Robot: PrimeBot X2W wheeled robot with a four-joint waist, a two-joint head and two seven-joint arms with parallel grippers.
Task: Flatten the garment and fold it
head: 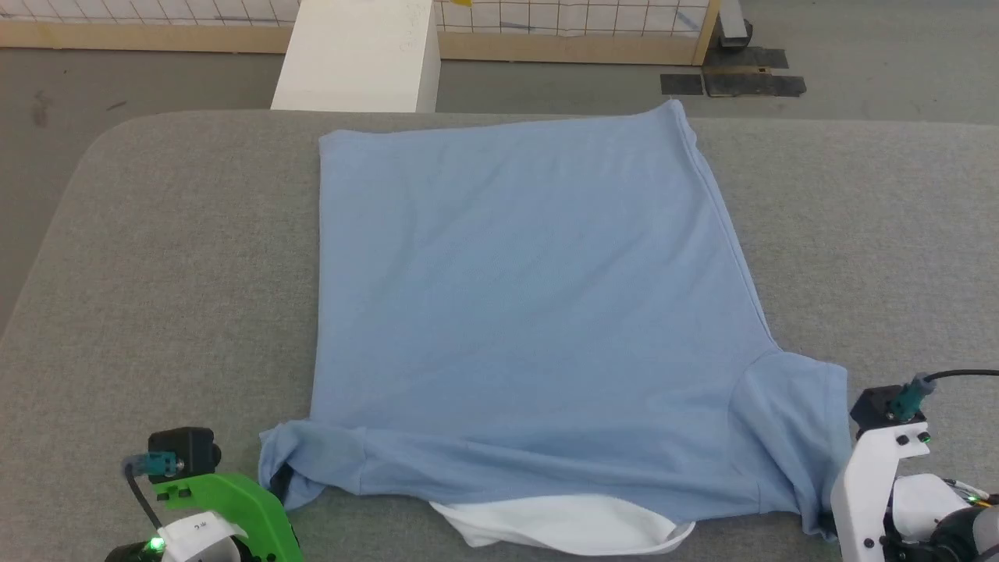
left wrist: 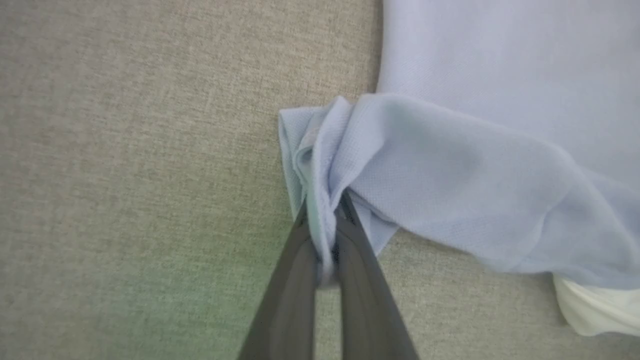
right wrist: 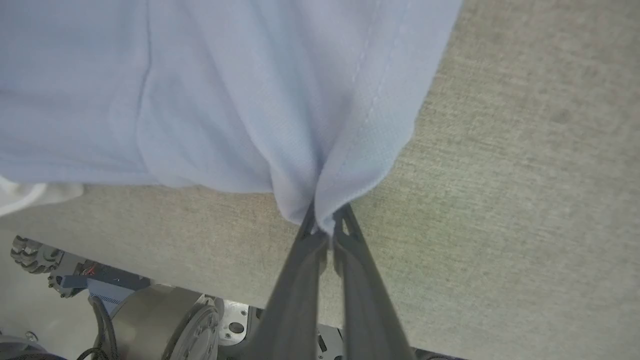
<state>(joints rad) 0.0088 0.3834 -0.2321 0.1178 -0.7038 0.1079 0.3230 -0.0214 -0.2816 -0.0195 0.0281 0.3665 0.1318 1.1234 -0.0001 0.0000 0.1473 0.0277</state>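
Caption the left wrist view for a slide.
Left gripper pinching a bunched sleeve of the light blue shirt on the grey table.

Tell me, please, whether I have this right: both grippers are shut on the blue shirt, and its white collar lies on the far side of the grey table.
Not quite: the white collar lies on the near side of the grey table, toward the robot, as the head view shows. The rest holds: the left gripper and the right gripper are each shut on the blue shirt.
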